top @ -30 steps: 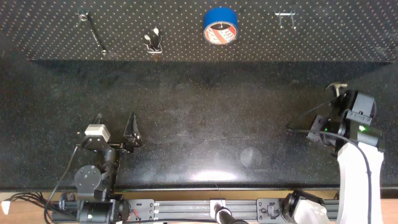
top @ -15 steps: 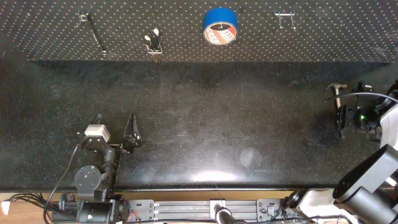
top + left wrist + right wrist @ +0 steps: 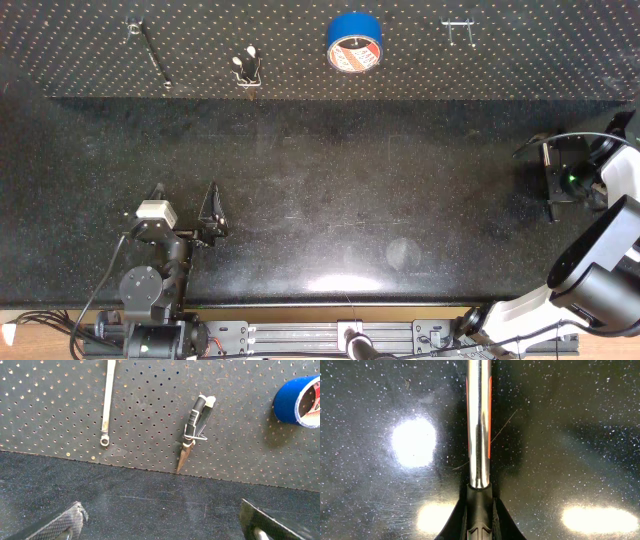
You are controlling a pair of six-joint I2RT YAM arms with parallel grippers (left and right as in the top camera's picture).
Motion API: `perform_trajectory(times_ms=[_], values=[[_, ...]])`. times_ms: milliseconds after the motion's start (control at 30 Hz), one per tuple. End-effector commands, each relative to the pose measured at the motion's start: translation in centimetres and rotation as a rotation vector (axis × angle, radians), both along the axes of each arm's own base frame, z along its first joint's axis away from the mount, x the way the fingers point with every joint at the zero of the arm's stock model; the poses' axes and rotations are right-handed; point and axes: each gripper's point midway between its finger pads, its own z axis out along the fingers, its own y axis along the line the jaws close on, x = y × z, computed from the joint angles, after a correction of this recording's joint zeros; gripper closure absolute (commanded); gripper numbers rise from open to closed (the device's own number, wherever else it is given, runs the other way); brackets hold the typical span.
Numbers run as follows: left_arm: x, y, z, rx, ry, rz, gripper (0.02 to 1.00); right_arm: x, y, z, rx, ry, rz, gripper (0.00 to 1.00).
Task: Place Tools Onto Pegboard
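A hammer point(image 3: 479, 425) with a chrome, red-striped shaft and black handle lies on the dark worktop near its right edge point(image 3: 549, 190). My right gripper point(image 3: 480, 507) is down over it, its fingers closed against both sides of the black handle; in the top view the right gripper point(image 3: 560, 170) covers much of the hammer. My left gripper point(image 3: 186, 205) is held up at the left front, open and holding nothing point(image 3: 165, 532). It faces the pegboard point(image 3: 560, 50).
On the pegboard hang a wrench point(image 3: 150, 52), pliers point(image 3: 247, 70), a blue tape roll point(image 3: 354, 43) and a bare double hook point(image 3: 459, 32). The worktop's right edge lies just beyond the hammer. A wide bare stretch of worktop point(image 3: 380, 180) separates the arms.
The right arm swung out to the right edge and turned, and its gripper came down over the hammer's handle. The left arm has kept still.
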Motion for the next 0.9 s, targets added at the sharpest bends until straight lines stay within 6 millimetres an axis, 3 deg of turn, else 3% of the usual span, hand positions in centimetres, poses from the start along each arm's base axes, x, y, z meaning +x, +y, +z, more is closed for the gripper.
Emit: perform_trajectory(times_ms=[33,100,167,200,233,267,333,367,400,433,467,567,700,800,867,900], values=[[0.0,-0.1,0.0,0.008,-0.003,-0.008,0.025,-0.3,1.0,-1.6,0.036,0.041,0.004,0.925],[0.0,-0.1,0.0,0.008,-0.002,-0.008,0.025,0.8,1.4,0.0,0.012,-0.007,-0.058,0.925],[0.0,-0.1,0.0,0.008,-0.003,-0.008,0.025,2.8,2.2,4.6,-0.03,-0.159,-0.217,0.925],[0.0,-0.1,0.0,0.008,-0.003,-0.009,0.025,3.5,3.7,7.8,-0.023,-0.274,-0.198,0.925],[0.0,-0.1,0.0,0.008,-0.003,-0.009,0.025,3.8,7.4,11.9,0.041,-0.478,-0.156,0.925],[0.0,-0.1,0.0,0.008,-0.002,-0.009,0.025,2.7,11.2,14.6,0.084,-0.649,-0.128,0.925],[0.0,-0.1,0.0,0.008,-0.003,-0.008,0.025,3.1,18.1,20.9,0.179,-0.998,0.054,0.925],[0.0,-0.1,0.0,0.008,-0.002,-0.008,0.025,3.9,20.1,23.0,0.212,-1.085,0.117,0.925],[0.0,-0.1,0.0,0.008,-0.003,-0.008,0.025,4.9,21.9,23.8,0.239,-1.124,0.179,0.923],[0.0,-0.1,0.0,0.008,-0.003,-0.009,0.025,6.7,23.5,23.4,0.293,-1.129,0.195,0.925],[0.0,-0.1,0.0,0.008,-0.002,-0.009,0.025,8.4,23.7,22.8,0.296,-1.14,0.205,0.925],[0.0,-0.1,0.0,0.008,-0.003,-0.008,0.025,11.4,23.5,21.2,0.296,-1.147,0.202,0.925],[0.0,-0.1,0.0,0.008,-0.003,-0.009,0.025,15.1,21.7,19.3,0.275,-1.145,0.167,0.925],[0.0,-0.1,0.0,0.008,-0.002,-0.008,0.025,16.1,21.5,17.5,0.278,-1.123,0.162,0.925],[0.0,-0.1,0.0,0.008,-0.002,-0.008,0.025,16.2,21.5,17.5,0.277,-1.127,0.162,0.921],[0.0,-0.1,0.0,0.008,-0.002,-0.008,0.025,16.2,21.5,17.5,0.277,-1.127,0.162,0.025]])
